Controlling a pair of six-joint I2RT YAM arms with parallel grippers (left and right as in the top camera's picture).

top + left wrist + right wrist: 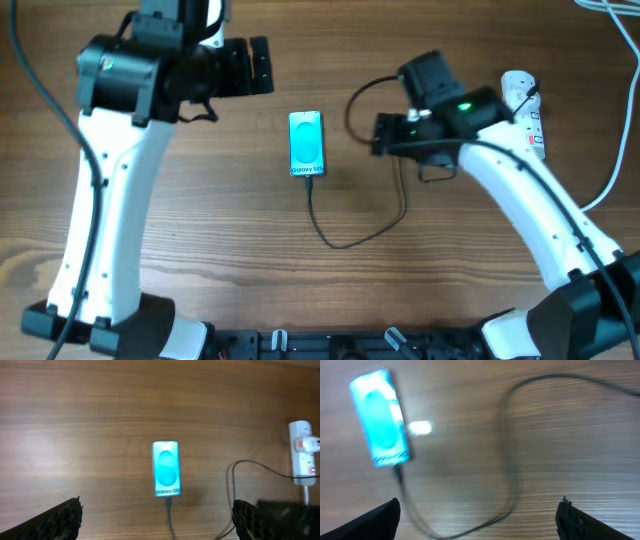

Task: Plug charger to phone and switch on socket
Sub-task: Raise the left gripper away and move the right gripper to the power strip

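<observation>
Overhead view of a wooden table (200,250) with two white and black robot arms reaching in from the near edge.

Nearest, the charger (345,243), a thin black cable, makes a loose loop on the wood. One end runs up to the near short edge of the phone (307,145), where its tip meets the phone; the other sweeps right and away under the right arm.

The phone lies flat mid-table, turquoise screen up, its long sides running near to far.

The right gripper (380,135) hangs to the right of the phone, about level with it and apart from it, above the cable's far loop. Its fingers are spread wide with nothing between them. Its blurred wrist view shows the phone (380,417) ahead and to the left.

The left gripper (262,67) is farther back and to the left of the phone, clear of it, fingers likewise spread and empty.

The socket (525,110), a white power strip, lies at the far right, partly hidden by the right arm.
</observation>
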